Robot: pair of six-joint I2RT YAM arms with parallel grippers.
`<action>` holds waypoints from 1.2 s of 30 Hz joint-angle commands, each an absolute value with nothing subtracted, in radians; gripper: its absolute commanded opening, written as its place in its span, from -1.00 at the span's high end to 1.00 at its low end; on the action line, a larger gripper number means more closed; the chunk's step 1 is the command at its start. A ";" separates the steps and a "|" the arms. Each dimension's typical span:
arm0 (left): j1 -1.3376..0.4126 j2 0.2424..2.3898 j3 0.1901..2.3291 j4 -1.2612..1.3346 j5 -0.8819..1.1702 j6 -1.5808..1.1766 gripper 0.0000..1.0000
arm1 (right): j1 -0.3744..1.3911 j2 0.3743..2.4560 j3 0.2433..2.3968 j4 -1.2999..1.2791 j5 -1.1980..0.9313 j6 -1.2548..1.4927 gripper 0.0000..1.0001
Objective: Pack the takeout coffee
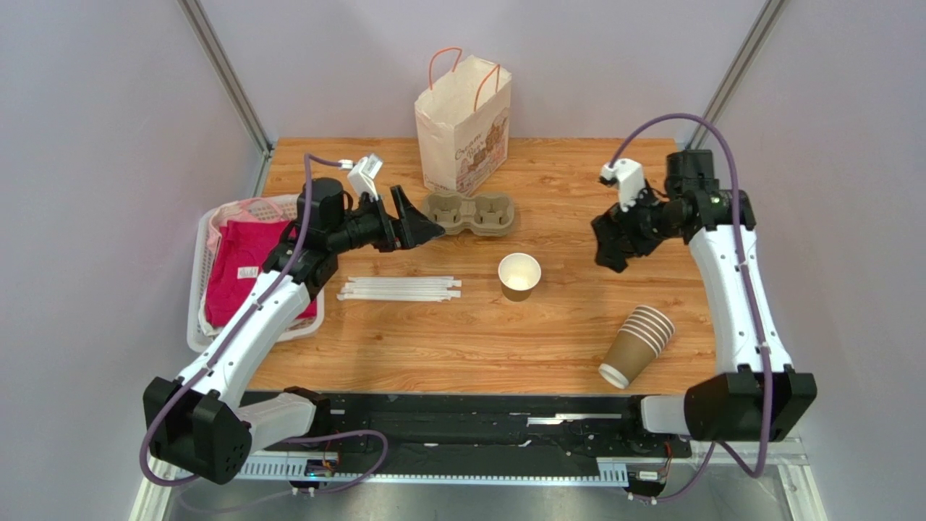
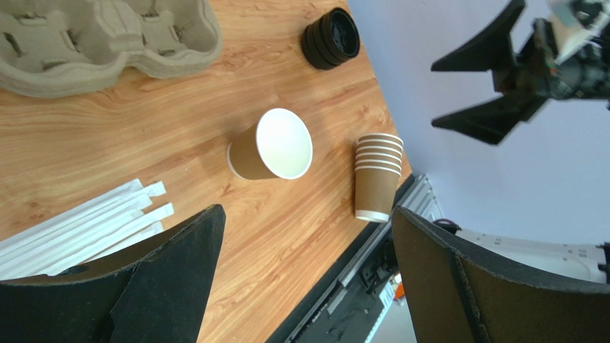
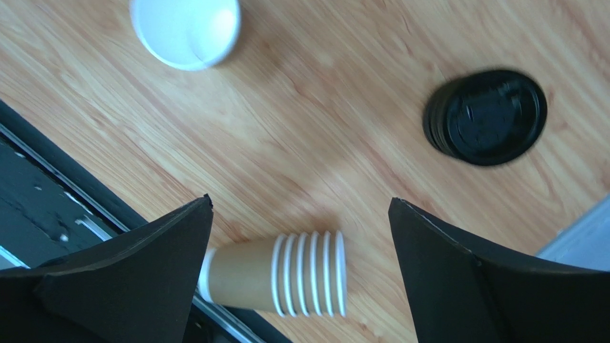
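Right end effector (image 3: 301,202): jaws wide, holding nothing.
Left end effector (image 2: 308,212): jaws wide, holding nothing.
Small brown paper cup (image 1: 520,276): upright on wooden bench (image 1: 380,347), between both end effectors.
Round black plastic lids (image 3: 485,116): stacked near right end effector.

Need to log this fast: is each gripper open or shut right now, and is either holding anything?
Left gripper: open, holding nothing.
Right gripper: open, holding nothing.

No legible text. Paper bag (image 1: 463,125) at back of surface carries a brownish print, lettering too small to read.
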State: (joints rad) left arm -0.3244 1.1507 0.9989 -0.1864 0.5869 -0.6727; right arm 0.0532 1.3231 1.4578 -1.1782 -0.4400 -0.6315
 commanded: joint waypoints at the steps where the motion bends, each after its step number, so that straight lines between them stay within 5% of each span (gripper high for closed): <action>1: -0.318 1.153 0.974 -0.114 0.669 -0.707 -0.89 | -0.162 1.431 1.444 -1.617 -0.592 -0.955 -1.00; 7: -0.318 1.169 0.969 -0.100 0.699 -0.722 -0.88 | -0.321 1.581 1.402 -1.666 -0.554 -1.078 -1.00; 25: -0.318 1.181 0.942 -0.101 0.701 -0.729 -0.88 | -0.350 1.732 1.167 -1.666 -0.494 -1.160 -0.77; 36: -0.318 1.184 0.923 -0.103 0.696 -0.742 -0.88 | -0.351 1.680 1.078 -1.667 -0.471 -1.151 -0.39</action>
